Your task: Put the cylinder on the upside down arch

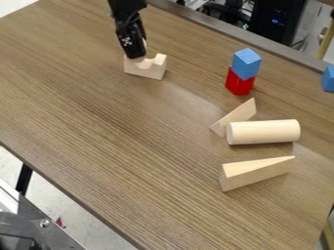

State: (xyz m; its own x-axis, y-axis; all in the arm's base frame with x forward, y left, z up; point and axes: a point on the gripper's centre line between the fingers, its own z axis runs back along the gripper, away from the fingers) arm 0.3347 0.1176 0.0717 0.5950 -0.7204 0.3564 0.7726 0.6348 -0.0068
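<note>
My gripper (pixel 135 57) hangs down at the upper left, its tip right at the left part of the upside-down arch (pixel 149 69); whether the two touch I cannot tell. The arch is pale wood and stands on the table with its curved hollow facing up. A pale wooden cylinder (pixel 264 132) lies on its side at the right, well away from the gripper, with its left end beside a thin wooden triangle.
The thin triangle (pixel 236 117) is behind the cylinder's left end, and a wooden wedge (pixel 254 172) lies in front. A blue cube (pixel 246 63) sits on a red block (pixel 239 83). Another blue block (pixel 328 79) is at the right edge of the brown table (pixel 117 146).
</note>
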